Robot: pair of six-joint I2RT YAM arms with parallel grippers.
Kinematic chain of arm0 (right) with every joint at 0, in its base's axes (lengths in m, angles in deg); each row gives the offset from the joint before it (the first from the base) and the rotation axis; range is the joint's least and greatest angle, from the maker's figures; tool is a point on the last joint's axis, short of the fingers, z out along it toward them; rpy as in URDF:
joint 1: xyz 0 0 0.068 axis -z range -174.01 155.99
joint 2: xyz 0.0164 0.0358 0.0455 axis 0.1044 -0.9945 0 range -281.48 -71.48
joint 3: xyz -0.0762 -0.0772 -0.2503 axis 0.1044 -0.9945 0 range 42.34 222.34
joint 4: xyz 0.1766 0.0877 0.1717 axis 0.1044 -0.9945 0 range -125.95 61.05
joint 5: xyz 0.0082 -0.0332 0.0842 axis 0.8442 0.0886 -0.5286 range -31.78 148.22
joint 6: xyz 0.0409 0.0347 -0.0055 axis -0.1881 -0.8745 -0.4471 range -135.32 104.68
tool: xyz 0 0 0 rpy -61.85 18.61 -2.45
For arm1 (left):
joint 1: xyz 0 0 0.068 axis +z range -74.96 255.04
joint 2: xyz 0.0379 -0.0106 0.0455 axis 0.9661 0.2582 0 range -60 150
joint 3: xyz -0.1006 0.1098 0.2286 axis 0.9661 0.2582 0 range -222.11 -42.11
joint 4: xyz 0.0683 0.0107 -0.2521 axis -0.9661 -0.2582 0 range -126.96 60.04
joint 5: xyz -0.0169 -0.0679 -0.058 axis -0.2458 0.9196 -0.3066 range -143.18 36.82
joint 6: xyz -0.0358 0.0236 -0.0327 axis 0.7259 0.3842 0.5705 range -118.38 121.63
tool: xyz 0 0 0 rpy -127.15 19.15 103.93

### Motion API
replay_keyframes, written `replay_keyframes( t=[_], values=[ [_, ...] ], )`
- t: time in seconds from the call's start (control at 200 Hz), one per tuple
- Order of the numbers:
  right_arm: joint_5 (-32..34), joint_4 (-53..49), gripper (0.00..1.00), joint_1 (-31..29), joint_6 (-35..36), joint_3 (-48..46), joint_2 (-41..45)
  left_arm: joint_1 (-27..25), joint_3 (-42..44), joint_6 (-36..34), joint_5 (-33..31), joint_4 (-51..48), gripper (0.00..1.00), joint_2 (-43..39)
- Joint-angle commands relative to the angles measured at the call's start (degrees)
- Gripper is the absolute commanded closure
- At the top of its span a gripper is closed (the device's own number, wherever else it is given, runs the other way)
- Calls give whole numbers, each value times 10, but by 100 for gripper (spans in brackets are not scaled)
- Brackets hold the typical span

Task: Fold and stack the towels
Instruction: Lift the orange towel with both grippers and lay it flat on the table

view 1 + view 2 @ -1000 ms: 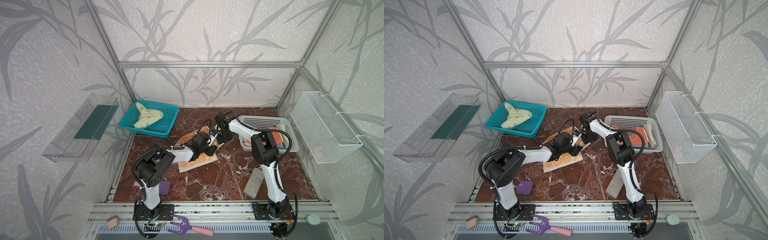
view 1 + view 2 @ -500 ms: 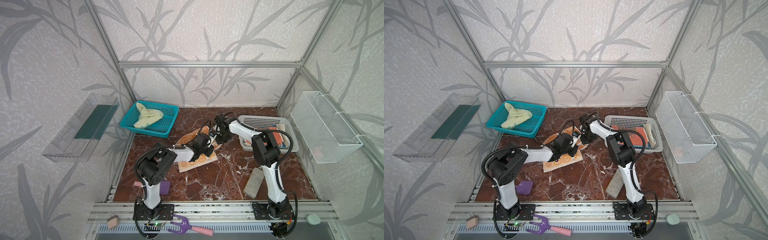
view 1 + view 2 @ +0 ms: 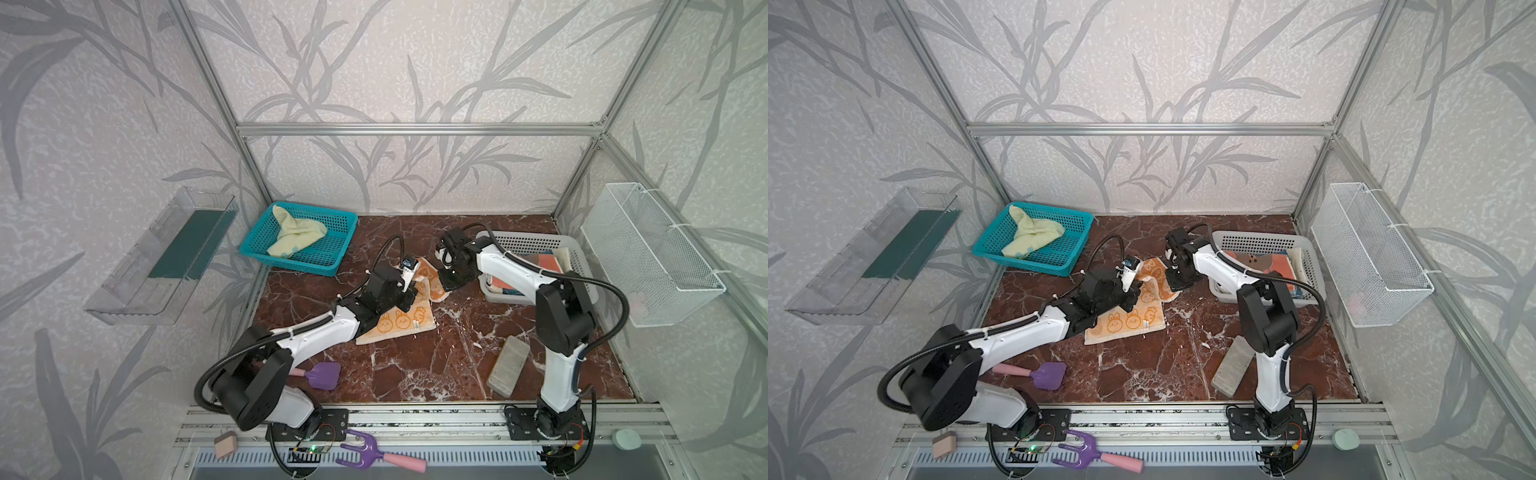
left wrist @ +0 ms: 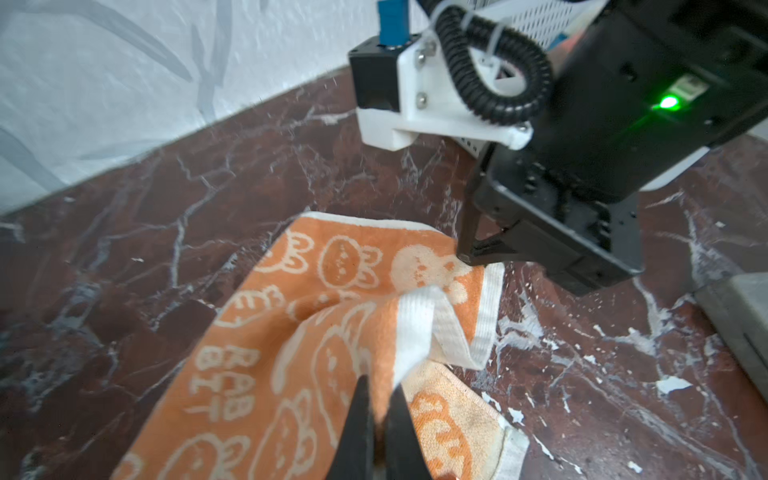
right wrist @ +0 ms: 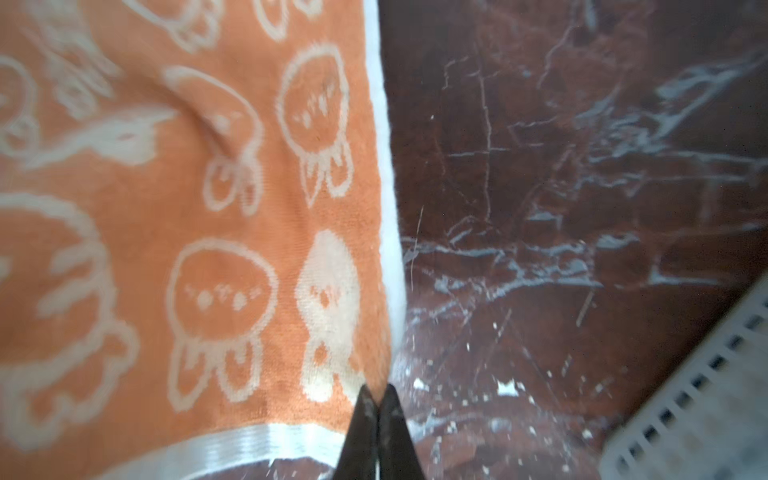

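The small orange towel point(image 3: 401, 322) point(image 3: 1125, 322) with white rabbit figures lies partly folded on the marble floor in both top views. My left gripper point(image 4: 378, 384) point(image 3: 405, 306) is shut on a raised fold of the orange towel point(image 4: 266, 374) by its white border. My right gripper point(image 5: 377, 392) point(image 3: 446, 284) is shut on the far corner of the same towel point(image 5: 166, 249). A pale yellow towel point(image 3: 293, 237) lies crumpled in the teal basket point(image 3: 291, 266). A salmon towel point(image 3: 548, 264) rests in the white slotted basket point(image 3: 523, 239).
A grey block point(image 3: 508, 365) lies on the floor near the right arm's base. A purple shovel point(image 3: 322, 374) sits by the left arm. A wire basket point(image 3: 648, 253) hangs on the right wall, a clear shelf point(image 3: 162, 257) on the left wall.
Both grippers have closed on the orange towel. The left gripper has risen noticeably; the right gripper has also risen.
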Motion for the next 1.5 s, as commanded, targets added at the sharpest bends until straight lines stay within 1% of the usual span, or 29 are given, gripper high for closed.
replay_keyframes(
  t=[0.0, 0.075, 0.165, 0.25, 0.36, 0.44, 0.5, 0.56, 0.62, 0.725, 0.79, 0.84, 0.895, 0.93, 0.95, 0.985, 1.055, 1.09, 1.18, 1.24, 1.285, 1.315, 1.42, 1.495],
  values=[
    [6, 12, 100, -1, -31, -35, 125, 2, 8, -14, -23, -66, 100, -103],
    [11, 18, 100, -6, -45, -60, 203, 0, -2, -23, -34, -112, 100, -177],
    [43, 23, 100, -31, -61, -79, 297, -2, -35, -36, -39, -183, 100, -250],
    [95, 28, 100, -78, -67, -88, 380, -4, -79, -40, -38, -250, 100, -300],
    [163, 25, 100, -155, -53, -71, 464, -10, -133, -36, -11, -310, 100, -349],
    [213, 19, 100, -221, -32, -41, 501, -18, -182, -29, 6, -349, 100, -363],
    [235, 14, 100, -258, -18, -13, 516, -25, -241, -22, 7, -397, 100, -355],
    [247, 11, 100, -279, -8, 16, 522, -29, -316, -18, -1, -468, 100, -327],
    [251, -1, 100, -286, -4, 54, 515, -30, -385, -12, -11, -519, 100, -295],
    [272, -43, 100, -286, 10, 134, 476, -30, -467, -6, -27, -566, 100, -242],
    [305, -62, 100, -286, 27, 176, 445, -27, -500, -3, -52, -589, 100, -207],
    [336, -70, 100, -286, 45, 201, 421, -15, -523, -1, -63, -612, 100, -175],
    [363, -73, 100, -281, 70, 223, 396, 15, -540, 5, -39, -624, 100, -144],
    [361, -76, 100, -267, 84, 235, 377, 44, -541, 14, -9, -619, 100, -129],
    [347, -77, 100, -253, 87, 239, 367, 62, -539, 23, 8, -613, 100, -122],
    [306, -86, 100, -208, 79, 248, 349, 94, -533, 37, 39, -599, 100, -110],
    [172, -89, 100, -102, 44, 248, 315, 143, -518, 52, 82, -566, 100, -86],
    [122, -80, 100, -60, 31, 239, 295, 159, -509, 57, 98, -551, 100, -71],
    [46, -43, 100, 5, 18, 219, 233, 204, -498, 71, 150, -516, 100, -18],
    [-1, -24, 100, 31, 9, 222, 175, 231, -489, 80, 186, -487, 100, 26],
    [-20, -6, 100, 44, 9, 227, 126, 248, -480, 85, 202, -461, 100, 60],
    [-22, 8, 100, 49, 14, 232, 91, 258, -473, 85, 208, -439, 100, 86],
    [27, 51, 100, 55, 37, 272, -46, 283, -445, 91, 207, -340, 100, 179],
    [34, 41, 100, 63, 32, 353, -157, 298, -454, 101, 215, -292, 100, 255]
  ],
)
